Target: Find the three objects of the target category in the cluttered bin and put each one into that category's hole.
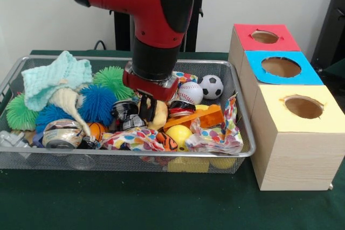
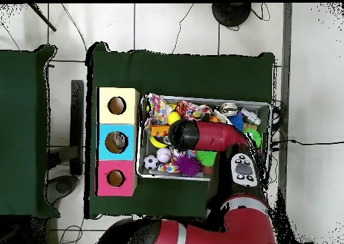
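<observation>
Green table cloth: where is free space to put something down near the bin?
Free: the cloth in front of the wire bin, up to the wooden boxes. Crowded: inside the bin, where the gripper reaches among toys.

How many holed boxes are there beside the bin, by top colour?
Red-topped wooden box with a round hole: 1
Blue-topped wooden box with a round hole: 1
Yellow-topped wooden box with a round hole: 1
Total: 3
</observation>
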